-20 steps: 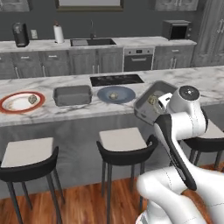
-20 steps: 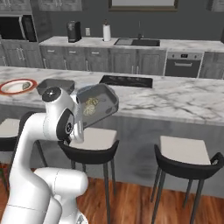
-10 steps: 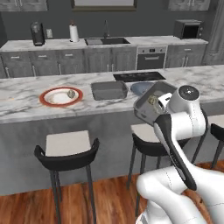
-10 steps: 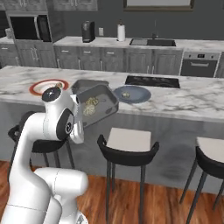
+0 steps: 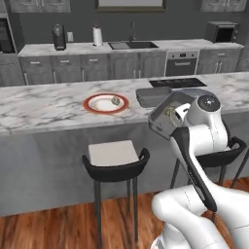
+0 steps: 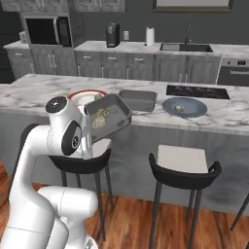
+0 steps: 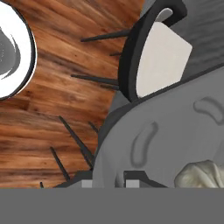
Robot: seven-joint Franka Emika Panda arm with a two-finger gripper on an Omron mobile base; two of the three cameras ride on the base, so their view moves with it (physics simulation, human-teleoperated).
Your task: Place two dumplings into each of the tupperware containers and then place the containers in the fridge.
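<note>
Marble-topped kitchen island (image 5: 44, 104) runs across the foreground. On it: a round white plate with a red rim (image 5: 106, 103) carrying one small pale lump (image 5: 115, 100); to its right a shallow grey rectangular plastic tub (image 5: 151, 96), resting flat, long axis along the counter; further right in the right base view, a round blue-grey plate (image 6: 184, 107) with one pale beige dumpling (image 6: 179, 107) on it. Black induction hob (image 6: 199, 91) is set in the island behind the tubs.

Below the counter edge: black-framed bar stools with pale seats (image 5: 114, 155), one directly in front of the arm, another (image 6: 183, 163) to the right.

Back wall: dark grey cabinets, sink, paper towel roll (image 5: 97, 36), coffee machine (image 5: 59, 37), microwave (image 5: 222, 32), built-in oven (image 5: 181, 62).

Second grey rectangular tub (image 6: 107, 117) is lifted clear of the counter at the arm's wrist, on the near side of the island, above the stools. It is tilted steeply, open face toward the cameras. Pale folded dumplings (image 6: 100, 119) lie in it.

Gripper (image 7: 108, 181): fingers slightly apart, pinching the rim of the raised tub; in the hand view the tub wall lies just ahead of the tips, one dumpling (image 7: 202, 174) at lower right.
</note>
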